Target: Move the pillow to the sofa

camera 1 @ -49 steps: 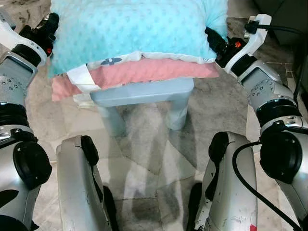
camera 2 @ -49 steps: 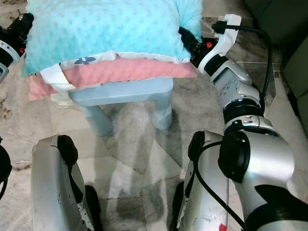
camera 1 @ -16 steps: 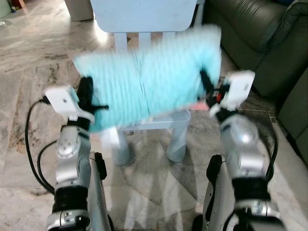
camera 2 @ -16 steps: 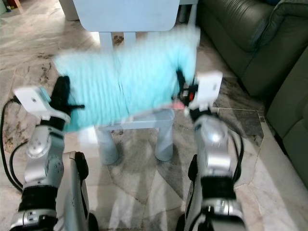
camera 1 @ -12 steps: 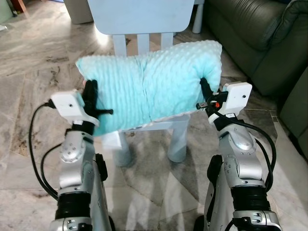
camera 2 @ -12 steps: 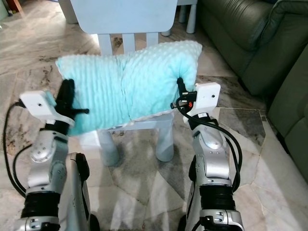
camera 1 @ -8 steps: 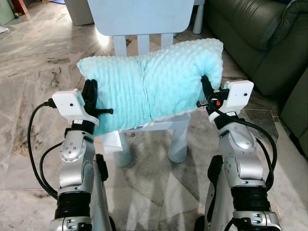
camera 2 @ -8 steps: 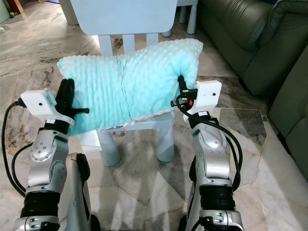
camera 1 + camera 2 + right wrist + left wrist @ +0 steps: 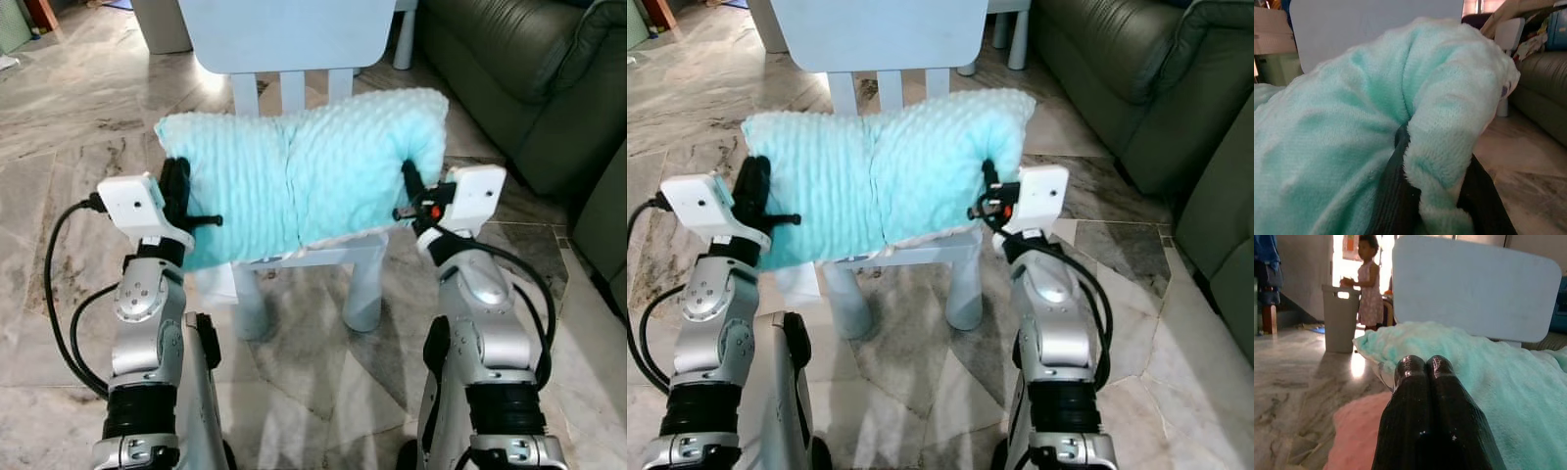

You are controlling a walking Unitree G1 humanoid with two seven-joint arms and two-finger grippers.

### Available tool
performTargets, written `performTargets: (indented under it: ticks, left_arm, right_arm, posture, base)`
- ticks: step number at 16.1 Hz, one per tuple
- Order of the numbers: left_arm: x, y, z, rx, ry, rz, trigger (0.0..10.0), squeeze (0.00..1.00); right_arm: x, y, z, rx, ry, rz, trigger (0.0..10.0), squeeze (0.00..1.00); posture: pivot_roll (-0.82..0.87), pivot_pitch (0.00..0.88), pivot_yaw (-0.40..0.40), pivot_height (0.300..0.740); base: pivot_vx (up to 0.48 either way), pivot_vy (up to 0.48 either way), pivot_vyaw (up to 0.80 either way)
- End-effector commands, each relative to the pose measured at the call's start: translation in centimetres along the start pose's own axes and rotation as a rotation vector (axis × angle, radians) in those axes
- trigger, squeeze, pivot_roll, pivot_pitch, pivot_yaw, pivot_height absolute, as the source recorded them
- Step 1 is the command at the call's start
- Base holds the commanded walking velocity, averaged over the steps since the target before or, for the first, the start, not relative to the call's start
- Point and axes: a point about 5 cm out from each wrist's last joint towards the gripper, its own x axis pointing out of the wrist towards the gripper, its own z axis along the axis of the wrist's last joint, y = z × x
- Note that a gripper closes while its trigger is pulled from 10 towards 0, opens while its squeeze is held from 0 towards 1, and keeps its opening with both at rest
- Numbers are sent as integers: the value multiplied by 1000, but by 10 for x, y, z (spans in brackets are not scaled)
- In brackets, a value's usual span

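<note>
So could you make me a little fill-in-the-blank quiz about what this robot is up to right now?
1. The robot holds a turquoise ____ in its right gripper.
2. Behind the pillow stands a pale blue ____.
3. The dark green sofa lies to the robot's ____.
4. In the left wrist view, a ____ cushion lies below the fingers.

Missing words: pillow; chair; right; pink

floor: grey marble | chair: pale blue | sofa: dark, right

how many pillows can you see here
2: the turquoise pillow held in the right gripper, and a pink pillow beneath it. Others may be hidden.
</note>
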Motion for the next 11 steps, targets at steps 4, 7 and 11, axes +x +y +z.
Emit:
performTargets:
  ticks: [4,7,11]
  left_arm:
    - [-3,-4,-1,-7,12,-10,667,0]
    - [-3,-4,-1,-12,20,-8,1216,0]
    - [-4,-7,-4,-19,33,-14,1529,0]
  right_arm:
    - [-1,5,12,-5,-37,7,10000,0]
    - [-2,5,12,-1,-32,4,10000,0]
    - [-3,4,12,3,-27,1,10000,0]
  posture:
    - [-127,0,36,326]
    - [-131,0,34,361]
    - [-136,0,35,411]
  base:
    - [0,0,0]
    - [0,0,0]
    - [0,0,0]
